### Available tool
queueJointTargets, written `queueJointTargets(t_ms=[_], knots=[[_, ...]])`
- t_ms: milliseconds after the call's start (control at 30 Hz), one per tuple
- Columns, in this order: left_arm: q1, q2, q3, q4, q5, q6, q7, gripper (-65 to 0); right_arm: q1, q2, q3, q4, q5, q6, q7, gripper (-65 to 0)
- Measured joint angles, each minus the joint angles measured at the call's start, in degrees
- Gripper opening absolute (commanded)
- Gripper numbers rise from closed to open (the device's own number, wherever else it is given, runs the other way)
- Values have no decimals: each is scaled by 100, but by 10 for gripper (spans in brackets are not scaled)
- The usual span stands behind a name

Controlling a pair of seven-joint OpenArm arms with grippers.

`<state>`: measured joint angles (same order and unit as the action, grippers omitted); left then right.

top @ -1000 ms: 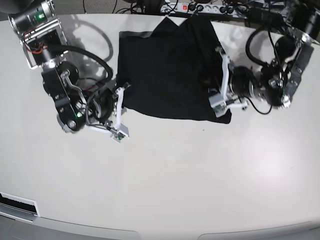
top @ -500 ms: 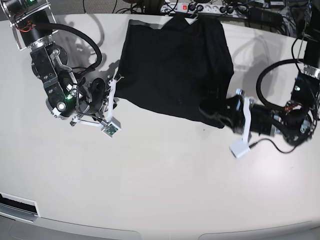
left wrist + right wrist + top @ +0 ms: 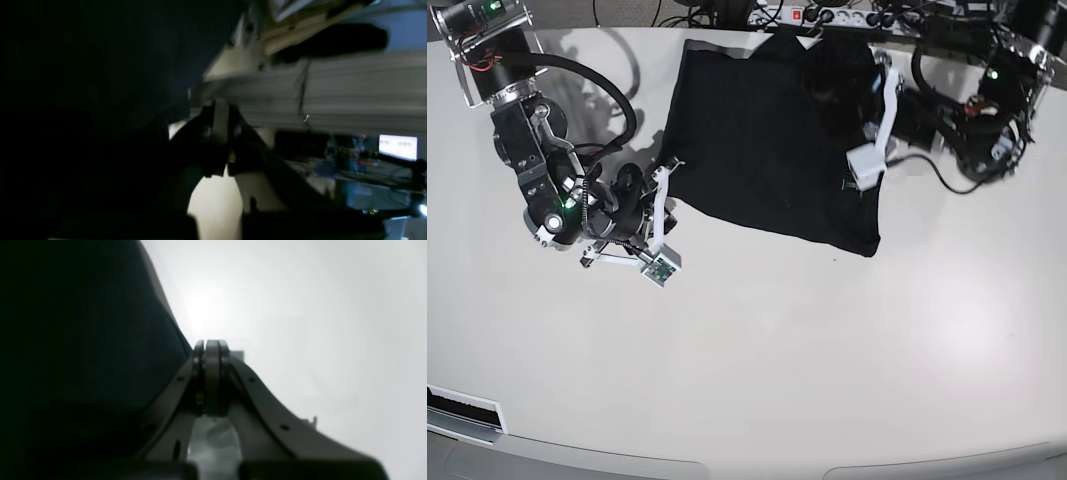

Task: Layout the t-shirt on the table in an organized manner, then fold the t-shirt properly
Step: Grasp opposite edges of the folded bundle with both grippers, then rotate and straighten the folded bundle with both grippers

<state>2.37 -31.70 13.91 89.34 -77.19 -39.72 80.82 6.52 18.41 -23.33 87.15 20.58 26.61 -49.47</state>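
The black t-shirt (image 3: 767,130) lies spread at the back middle of the off-white table (image 3: 757,350). My left gripper (image 3: 879,110) is shut at the shirt's right edge, where the fabric looks bunched. In the blurred left wrist view its gripper (image 3: 220,133) is shut, with dark fabric (image 3: 83,83) filling the left side. My right gripper (image 3: 667,175) is shut at the shirt's near left corner. In the right wrist view the shirt (image 3: 83,323) edge meets the tip of the shut gripper (image 3: 211,343) over bare table (image 3: 317,323).
A power strip (image 3: 817,15) and cables (image 3: 947,30) lie along the table's back edge, just behind the shirt. A white label (image 3: 462,410) sits at the front left edge. A lit screen (image 3: 398,146) shows far off in the left wrist view.
My left gripper moved from the shirt's near right corner up along the right edge towards the back. The near right corner now lies on the table. My right gripper barely shifted.
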Motion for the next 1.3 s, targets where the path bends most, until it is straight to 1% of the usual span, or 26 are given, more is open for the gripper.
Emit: queueJointTargets(t_ms=[67, 167, 233, 300, 333, 400, 467, 533, 667, 733, 933, 1000, 1100, 1167, 1233, 1300], knots=[[48, -9, -2, 17, 415, 2, -61, -650, 2, -2, 2, 0, 2, 42, 0, -650], [50, -39, 70, 22, 1368, 4, -745, -650, -17, -2, 2, 0, 0, 236, -4, -650], [48, -70, 304, 22, 1832, 15, -1169, -650, -20, -2, 0, 0, 0, 236, -7, -650], [48, -94, 671, 22, 2210, 24, -1497, -650, -13, -2, 2, 0, 0, 131, -4, -650], [35, -103, 894, 22, 2387, 24, -1585, -650, -13, -2, 2, 0, 2, 122, -7, -650], [-4, -118, 1320, 20, 2736, 17, -1694, -650, -15, -2, 2, 0, 0, 125, -203, -650], [-63, -116, 1606, 20, 2935, 17, -1847, -650, -28, 0, 2, 0, 0, 302, -352, -650], [-144, -116, 1757, 22, 3211, 7, -2085, -650, -50, -2, 2, 0, 2, 466, -422, -650], [-170, -136, 1832, -9, 4096, 17, -2457, -650, -203, 0, 2, 0, 0, 496, -588, -650], [-208, -149, 1834, -107, 4236, -2, -2750, -650, -297, 0, 2, 0, 0, 492, -612, -650], [-734, -114, 1945, -837, 4065, -138, -3058, -650, -710, 0, 15, 0, 2, 490, -608, -650], [-975, -111, 2039, -1123, 4054, -149, -3281, -650, -822, 4, 26, 2, 127, 308, -581, -650], [-1443, -109, 2236, -1526, 4345, -149, -3851, -650, -999, 15, 35, 105, 365, 31, -584, -650], [-1834, -92, 2376, -1762, 4813, -149, -4203, -650, -1152, 15, 33, 273, 544, -131, -684, -650], [-2238, -83, 2505, -1941, 5265, -129, -4400, -650, -1340, 13, 24, 503, 699, -387, -767, -650], [-2546, -105, 2555, -1989, 5549, 0, -4369, -650, -1572, -17, 26, 780, 686, -376, -782, -650]])
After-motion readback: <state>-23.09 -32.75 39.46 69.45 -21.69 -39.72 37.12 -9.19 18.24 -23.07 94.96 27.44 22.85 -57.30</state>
